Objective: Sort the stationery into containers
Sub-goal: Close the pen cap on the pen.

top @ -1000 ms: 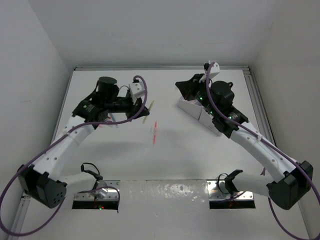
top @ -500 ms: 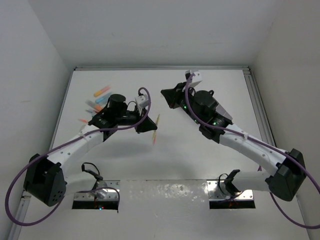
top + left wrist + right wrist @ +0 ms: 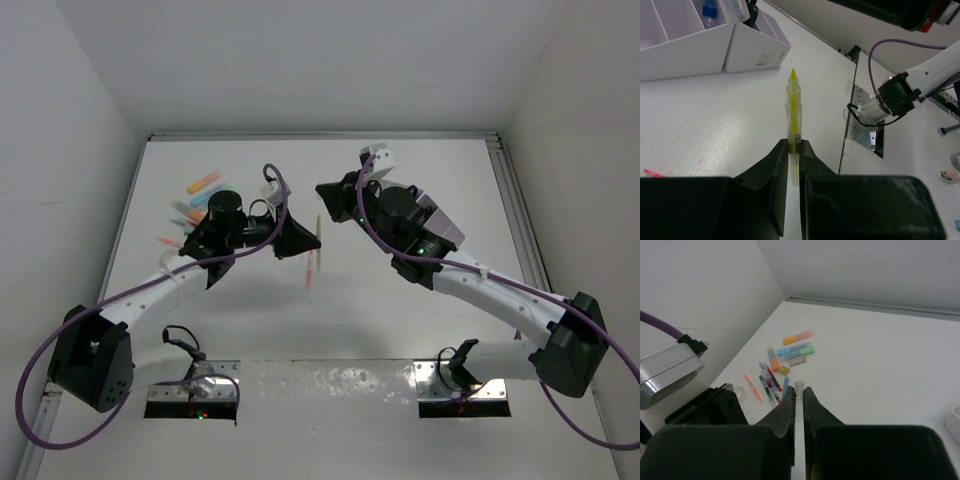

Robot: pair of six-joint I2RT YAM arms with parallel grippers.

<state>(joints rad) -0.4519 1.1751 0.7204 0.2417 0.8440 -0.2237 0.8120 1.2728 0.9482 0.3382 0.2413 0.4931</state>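
My left gripper [image 3: 794, 145] is shut on a yellow highlighter [image 3: 793, 107], whose bare tip points away from the wrist. In the top view this marker [image 3: 318, 228] hangs above mid-table, just below my right gripper [image 3: 335, 200]. My right gripper [image 3: 799, 390] is shut on a small clear cap [image 3: 799, 385]. The white organiser [image 3: 690, 47] stands ahead of the left wrist, with a blue-capped piece [image 3: 709, 10] in one compartment. Several loose markers [image 3: 796, 350] and thin pens [image 3: 769, 381] lie at the far left. A thin red pen [image 3: 310, 268] lies mid-table.
The right arm [image 3: 470, 275] covers most of the organiser in the top view. Walls close in the table at the back and on both sides. The arms' base plates [image 3: 465, 385] sit at the near edge.
Both grippers have come together over mid-table. The left one carried the yellow highlighter to the right. The right one swung left, away from the organiser, which the arm now covers.
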